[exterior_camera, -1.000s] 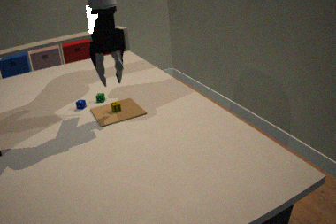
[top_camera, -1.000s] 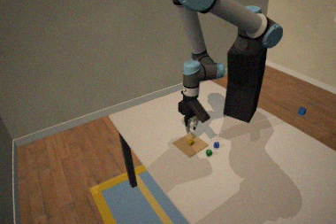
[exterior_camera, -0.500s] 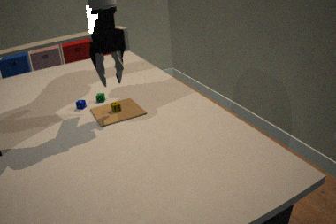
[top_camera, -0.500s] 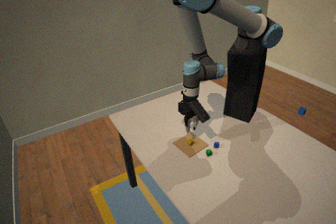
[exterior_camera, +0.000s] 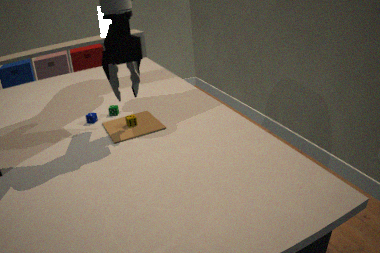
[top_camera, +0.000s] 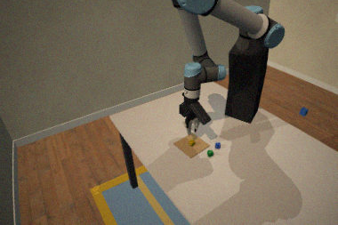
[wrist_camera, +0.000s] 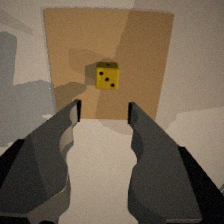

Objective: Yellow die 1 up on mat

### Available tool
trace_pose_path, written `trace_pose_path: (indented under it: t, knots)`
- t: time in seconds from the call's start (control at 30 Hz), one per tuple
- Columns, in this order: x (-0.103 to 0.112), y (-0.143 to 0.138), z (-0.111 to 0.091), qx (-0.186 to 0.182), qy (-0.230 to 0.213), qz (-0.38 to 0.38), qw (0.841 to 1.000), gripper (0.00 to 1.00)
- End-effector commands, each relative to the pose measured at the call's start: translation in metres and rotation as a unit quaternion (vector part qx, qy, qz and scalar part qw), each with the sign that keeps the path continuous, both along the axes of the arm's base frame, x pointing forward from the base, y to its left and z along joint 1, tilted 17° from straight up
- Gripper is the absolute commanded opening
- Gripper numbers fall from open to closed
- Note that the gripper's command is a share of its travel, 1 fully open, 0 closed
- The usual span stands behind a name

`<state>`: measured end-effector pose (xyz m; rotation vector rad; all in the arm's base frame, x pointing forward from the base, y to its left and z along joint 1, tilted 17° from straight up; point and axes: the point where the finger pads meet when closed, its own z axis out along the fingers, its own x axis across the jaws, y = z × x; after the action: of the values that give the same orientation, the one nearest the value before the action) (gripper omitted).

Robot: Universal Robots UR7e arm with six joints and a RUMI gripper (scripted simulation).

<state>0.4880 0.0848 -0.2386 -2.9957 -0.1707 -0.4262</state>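
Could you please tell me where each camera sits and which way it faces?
Top: high beside the table, looking down across it; nearly the whole arm shows, with the gripper.
Exterior: above the table's other side, looking down over it toward coloured bins; the wrist and gripper show.
Wrist: at the gripper, looking past its fingers to the yellow die.
Top and exterior share the green die.
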Motion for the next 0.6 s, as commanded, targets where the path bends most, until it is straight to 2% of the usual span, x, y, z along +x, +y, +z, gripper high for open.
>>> trace_pose_path:
  t: [0.0,0.57]
  knots:
    - [0.002,0.001,-0.006,0.000,-0.001,0.000,1.000,0.24]
    - [0.008,0.003,-0.028,0.000,-0.001,0.000,1.000,0.24]
